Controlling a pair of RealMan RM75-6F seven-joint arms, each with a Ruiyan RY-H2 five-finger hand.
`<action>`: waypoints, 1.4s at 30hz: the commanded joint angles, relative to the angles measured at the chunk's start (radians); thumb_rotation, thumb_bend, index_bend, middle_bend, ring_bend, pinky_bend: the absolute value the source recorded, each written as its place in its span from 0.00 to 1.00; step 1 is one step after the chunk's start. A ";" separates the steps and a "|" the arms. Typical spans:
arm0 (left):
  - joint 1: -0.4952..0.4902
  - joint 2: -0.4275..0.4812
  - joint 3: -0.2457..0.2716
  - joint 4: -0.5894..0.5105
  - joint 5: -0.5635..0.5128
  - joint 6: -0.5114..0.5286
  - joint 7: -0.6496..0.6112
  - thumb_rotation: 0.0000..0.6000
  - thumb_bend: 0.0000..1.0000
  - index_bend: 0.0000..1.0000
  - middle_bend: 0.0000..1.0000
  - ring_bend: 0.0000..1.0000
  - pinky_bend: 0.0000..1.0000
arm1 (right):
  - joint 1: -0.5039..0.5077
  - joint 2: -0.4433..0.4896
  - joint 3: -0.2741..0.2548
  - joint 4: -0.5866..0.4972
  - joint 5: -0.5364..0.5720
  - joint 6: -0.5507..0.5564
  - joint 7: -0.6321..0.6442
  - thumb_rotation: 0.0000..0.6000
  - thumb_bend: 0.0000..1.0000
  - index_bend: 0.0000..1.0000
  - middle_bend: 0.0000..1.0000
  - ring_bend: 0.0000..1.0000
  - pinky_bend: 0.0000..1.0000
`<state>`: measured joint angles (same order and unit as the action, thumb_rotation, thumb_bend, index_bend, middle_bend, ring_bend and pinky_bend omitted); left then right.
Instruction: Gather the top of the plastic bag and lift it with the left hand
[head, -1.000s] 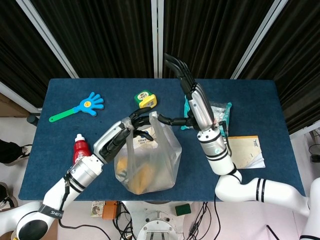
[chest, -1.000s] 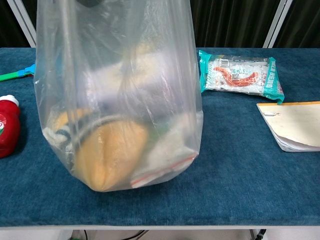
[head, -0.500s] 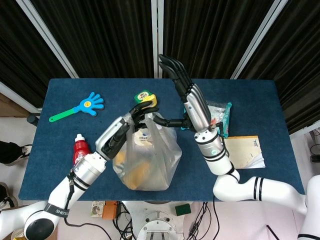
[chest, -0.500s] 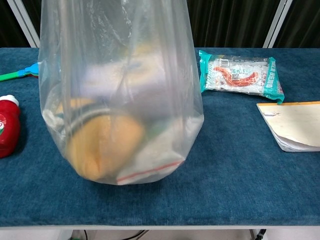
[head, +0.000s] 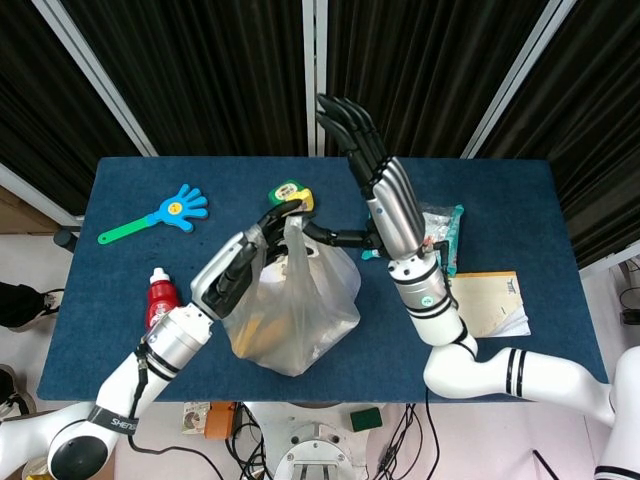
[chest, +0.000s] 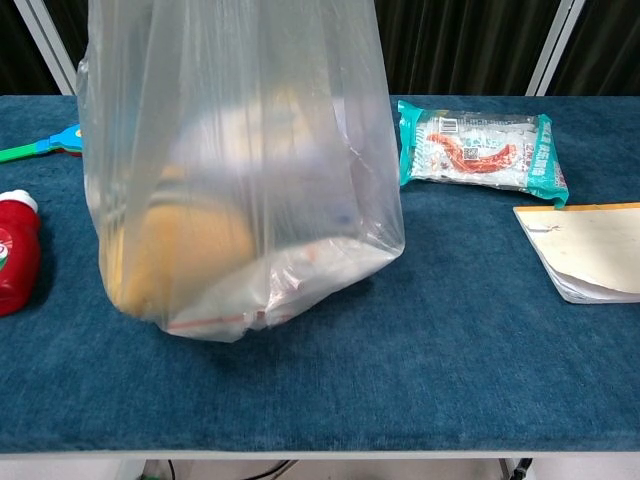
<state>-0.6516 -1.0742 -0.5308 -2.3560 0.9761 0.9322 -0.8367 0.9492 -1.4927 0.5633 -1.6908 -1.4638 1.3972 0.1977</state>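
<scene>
Plastic bag (head: 295, 310) top was bunched in left hand (head: 262, 250), gripped tight | bag looked mostly lifted, hanging just right of the red bottle (head: 160, 297) | right hand (head: 385, 200) was splayed, holding nothing | remaining: raise it clear

Blue table (head: 520, 200): clapper toy (head: 160, 214), red bottle (head: 160, 297), snack packet (chest: 480, 148), notepad (chest: 585, 250).

Bare table (head: 130, 270) lies left of the plastic bag (head: 290, 310); the right hand (head: 375, 185) crowds its right.

Plastic bag (chest: 240, 170) top cut off; contents blurred.
</scene>
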 joint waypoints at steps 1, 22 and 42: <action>0.014 0.011 -0.003 0.000 0.015 -0.006 -0.017 0.27 0.08 0.06 0.10 0.07 0.23 | -0.001 0.006 0.003 0.001 0.005 0.001 -0.003 1.00 0.19 0.00 0.00 0.00 0.00; 0.035 -0.038 -0.005 0.000 0.095 0.052 -0.032 0.27 0.08 0.05 0.10 0.07 0.24 | 0.011 0.037 0.007 -0.022 0.013 0.011 -0.059 1.00 0.19 0.00 0.00 0.00 0.00; 0.032 -0.050 -0.011 0.000 0.109 0.024 -0.135 0.31 0.08 0.05 0.10 0.08 0.27 | 0.025 0.039 0.008 0.001 0.030 0.010 -0.084 1.00 0.19 0.00 0.00 0.00 0.00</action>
<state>-0.6167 -1.1194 -0.5421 -2.3560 1.0911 0.9554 -0.9681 0.9738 -1.4532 0.5713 -1.6899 -1.4346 1.4069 0.1139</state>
